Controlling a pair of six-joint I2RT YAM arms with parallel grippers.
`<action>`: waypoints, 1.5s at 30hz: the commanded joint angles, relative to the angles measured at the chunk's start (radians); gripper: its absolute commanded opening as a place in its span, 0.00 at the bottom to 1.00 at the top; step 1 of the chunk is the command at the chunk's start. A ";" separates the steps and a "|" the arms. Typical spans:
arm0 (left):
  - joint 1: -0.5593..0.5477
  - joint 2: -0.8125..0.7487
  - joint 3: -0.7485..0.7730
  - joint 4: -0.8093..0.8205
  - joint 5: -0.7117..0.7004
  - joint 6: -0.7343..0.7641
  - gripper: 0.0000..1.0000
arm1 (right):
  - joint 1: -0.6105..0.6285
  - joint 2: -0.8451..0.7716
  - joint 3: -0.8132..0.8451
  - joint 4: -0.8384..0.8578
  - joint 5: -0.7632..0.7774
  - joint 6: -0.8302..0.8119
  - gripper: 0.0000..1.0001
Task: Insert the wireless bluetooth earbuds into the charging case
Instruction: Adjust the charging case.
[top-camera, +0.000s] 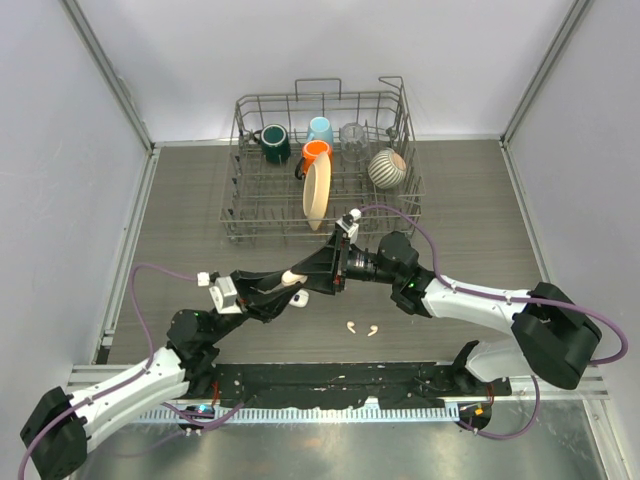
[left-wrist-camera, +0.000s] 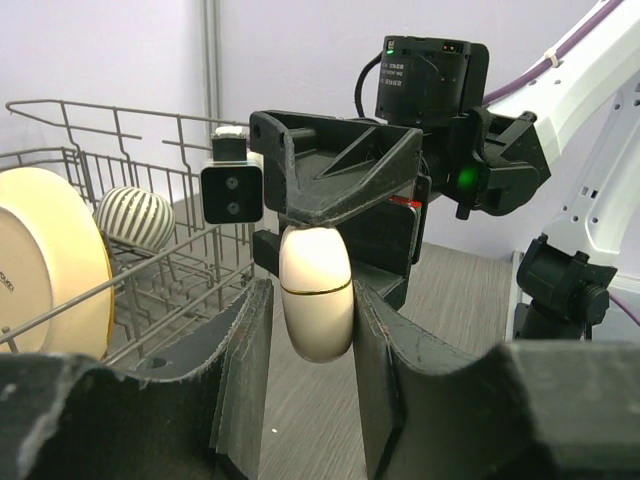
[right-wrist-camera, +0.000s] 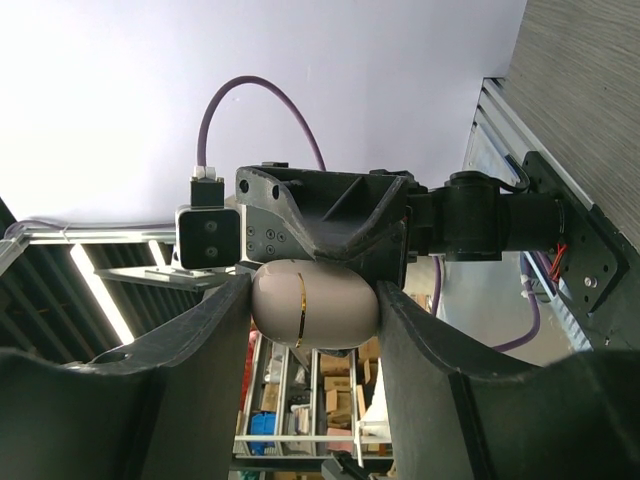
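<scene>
The white, pebble-shaped charging case (left-wrist-camera: 316, 298) with a thin gold seam hangs in mid-air over the table, closed, held by my right gripper. My right gripper (right-wrist-camera: 313, 300) is shut on its two ends (right-wrist-camera: 313, 308). My left gripper (left-wrist-camera: 312, 305) comes from the opposite side, and its pads are closing on the case's broad faces. In the top view the two grippers meet at the case (top-camera: 292, 277), left gripper (top-camera: 300, 287) and right gripper (top-camera: 322, 270). Two tiny white earbuds (top-camera: 350, 325) (top-camera: 372, 329) lie loose on the table in front of them, apart from the case.
A wire dish rack (top-camera: 250, 215) stands at the back, holding a dark green mug (top-camera: 274, 143), a light blue mug (top-camera: 320, 130), an orange mug (top-camera: 316, 152), a glass (top-camera: 353, 137), a striped bowl (top-camera: 386, 168) and an upright cream plate (top-camera: 316, 193). Grey walls close both sides.
</scene>
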 joint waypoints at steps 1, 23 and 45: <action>-0.004 0.005 -0.010 0.080 -0.009 0.017 0.39 | 0.003 -0.005 0.006 0.053 -0.014 -0.008 0.01; -0.003 0.076 0.013 0.068 0.031 0.022 0.00 | 0.003 -0.091 0.081 -0.189 0.031 -0.224 0.01; -0.004 0.028 0.000 0.062 0.026 0.023 0.00 | 0.002 -0.153 0.096 -0.314 0.074 -0.309 0.63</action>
